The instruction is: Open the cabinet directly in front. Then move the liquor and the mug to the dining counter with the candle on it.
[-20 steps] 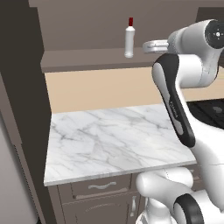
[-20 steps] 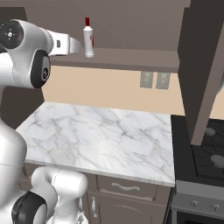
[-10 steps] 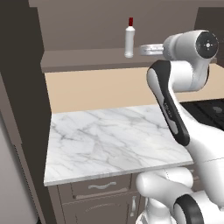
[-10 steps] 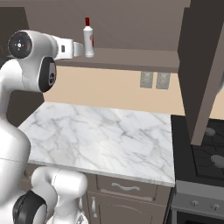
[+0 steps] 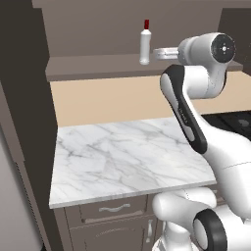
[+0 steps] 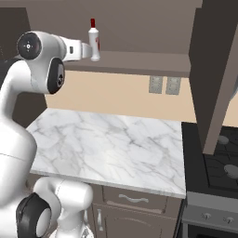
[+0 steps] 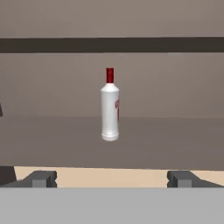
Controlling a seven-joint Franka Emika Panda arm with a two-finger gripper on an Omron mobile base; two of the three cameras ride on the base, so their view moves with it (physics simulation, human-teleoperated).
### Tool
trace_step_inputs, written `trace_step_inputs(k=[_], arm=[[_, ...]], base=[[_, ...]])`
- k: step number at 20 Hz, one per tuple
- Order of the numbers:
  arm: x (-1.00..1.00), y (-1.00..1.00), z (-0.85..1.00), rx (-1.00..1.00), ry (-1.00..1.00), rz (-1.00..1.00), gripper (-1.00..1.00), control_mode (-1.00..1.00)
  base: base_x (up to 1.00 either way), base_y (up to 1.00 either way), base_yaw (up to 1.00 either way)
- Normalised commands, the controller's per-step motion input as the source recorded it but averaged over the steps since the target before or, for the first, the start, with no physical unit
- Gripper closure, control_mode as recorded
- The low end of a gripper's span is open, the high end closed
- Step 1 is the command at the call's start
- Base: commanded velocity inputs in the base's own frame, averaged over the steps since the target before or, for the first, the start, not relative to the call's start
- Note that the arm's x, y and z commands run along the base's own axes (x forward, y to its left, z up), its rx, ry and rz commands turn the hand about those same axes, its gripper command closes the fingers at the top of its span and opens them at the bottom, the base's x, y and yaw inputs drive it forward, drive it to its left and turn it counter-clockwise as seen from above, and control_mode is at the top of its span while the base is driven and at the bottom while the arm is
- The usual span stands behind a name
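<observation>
cabinet point(image 5: 29, 73) open | arm has swung closer to liquor point(image 7: 110, 105), frame centre | fingers point(image 7: 41, 178) spread wide, empty | next: reach and grasp

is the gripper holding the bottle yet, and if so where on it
Nothing is held. The gripper is open, its fingertips wide apart and short of the liquor, which stands upright on the cabinet shelf, untouched.

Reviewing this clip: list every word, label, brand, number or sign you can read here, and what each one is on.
No text is legible.
Liquor: a small red mark on its side, too blurred to read.
Two wall plates on the beige backsplash: blank.
Stove knobs: no readable markings.
</observation>
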Motion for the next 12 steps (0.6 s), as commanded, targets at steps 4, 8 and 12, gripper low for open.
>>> trace_step_inputs(k=[4,8,12], arm=[[0.25,0.00,0.00,0.00,0.00,0.00,-1.00,-1.00],[0.20,0.00,0.00,0.00,0.00,0.00,-1.00,-1.00],[0.22,0.01,0.00,0.00,0.00,0.00,-1.00,-1.00]], base=[[0.00,0.00,0.00],[0.00,0.00,0.00],[0.00,0.00,0.00]])
